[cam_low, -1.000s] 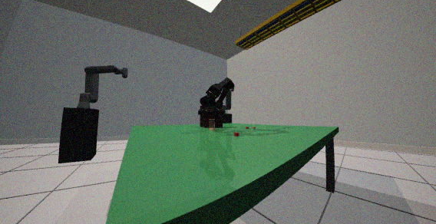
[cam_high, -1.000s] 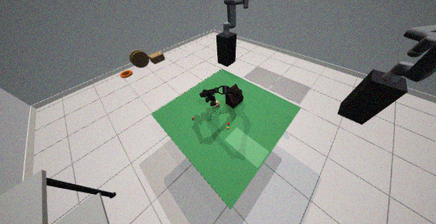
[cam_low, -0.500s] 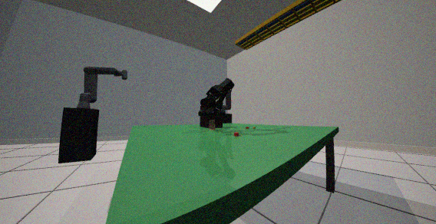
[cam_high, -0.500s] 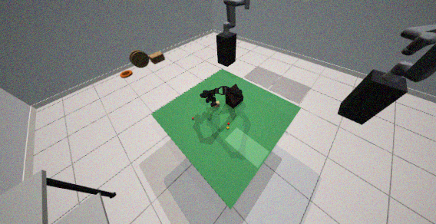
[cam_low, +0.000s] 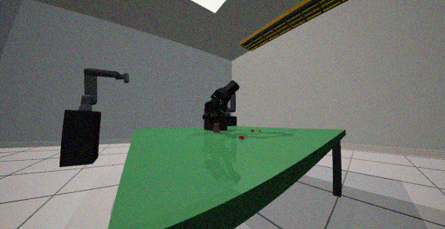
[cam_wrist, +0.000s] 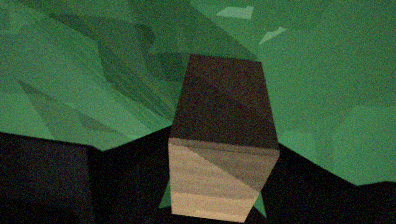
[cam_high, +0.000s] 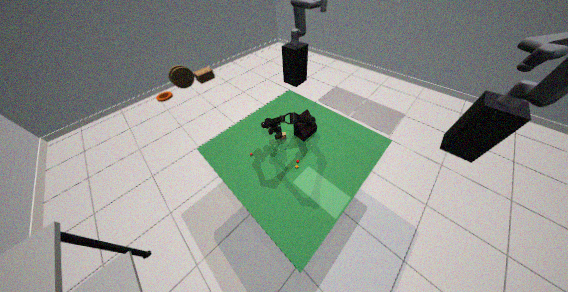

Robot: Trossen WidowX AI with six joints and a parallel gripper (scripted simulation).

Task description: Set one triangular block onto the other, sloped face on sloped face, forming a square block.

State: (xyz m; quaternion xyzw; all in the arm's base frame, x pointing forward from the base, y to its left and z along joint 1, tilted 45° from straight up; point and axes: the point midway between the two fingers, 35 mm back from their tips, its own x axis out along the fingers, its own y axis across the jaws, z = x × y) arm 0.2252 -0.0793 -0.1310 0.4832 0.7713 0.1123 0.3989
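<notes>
In the wrist view two wooden triangular blocks lie sloped face on sloped face and make one square block [cam_wrist: 220,150]. A diagonal shadow edge runs across its pale face, which has a lighter half [cam_wrist: 200,185] and a darker half [cam_wrist: 245,162]. My gripper [cam_wrist: 218,138] [cam_high: 279,133] [cam_low: 215,123] is shut on a triangular block, with dark fingers on both sides of it. In the top and exterior views the block [cam_high: 283,135] [cam_low: 215,127] sits low at the green table [cam_high: 280,222] [cam_low: 176,174], near my arm's base. I cannot tell which half the fingers hold.
Small red and orange bits [cam_high: 251,154] [cam_high: 297,163] [cam_low: 241,136] [cam_low: 255,130] lie on the table. A second arm on a black pedestal [cam_high: 295,62] [cam_low: 80,135] stands beyond the table, and another [cam_high: 485,122] is at the right. Round and boxy items [cam_high: 181,76] lie on the floor.
</notes>
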